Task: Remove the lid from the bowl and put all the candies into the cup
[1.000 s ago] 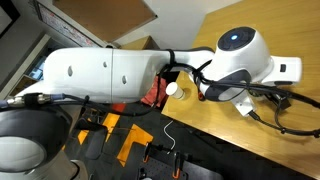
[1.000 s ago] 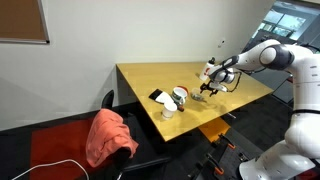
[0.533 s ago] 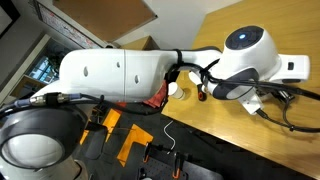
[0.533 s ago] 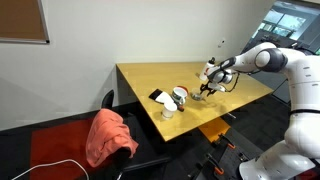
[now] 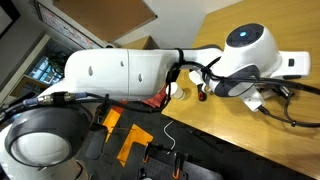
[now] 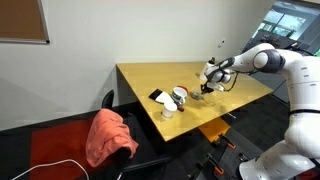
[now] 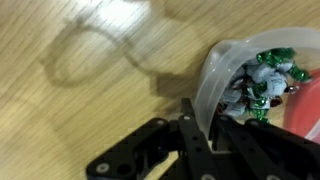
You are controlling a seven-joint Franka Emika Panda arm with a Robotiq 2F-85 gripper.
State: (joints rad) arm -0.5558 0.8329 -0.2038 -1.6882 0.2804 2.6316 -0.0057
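1. Gripper: black fingers clenched on rim of translucent white round plastic bowl. Rim runs btwn the two fingers, bowl open side up.
2. Shallow red lid w/ paler rim: at right edge of wrist view, on light wooden table. Partly behind translucent bowl, only a corner in frame.
3. Green-and-white wrapped candies: piled in translucent bowl.
4. There is a curved shadow on table, upper left of wrist view.
5. In an exterior view, gripper sits low over table, toward its right part.
6. Small white cup: near table's front edge, apart from gripper. Flat black item lies near it. Both too small for detail.
7. Crumpled red cloth: off the table, lower left of it.
8. In an exterior view, big white robot arm fills foreground and hides part of the tabletop; bowl & lid not readable there.
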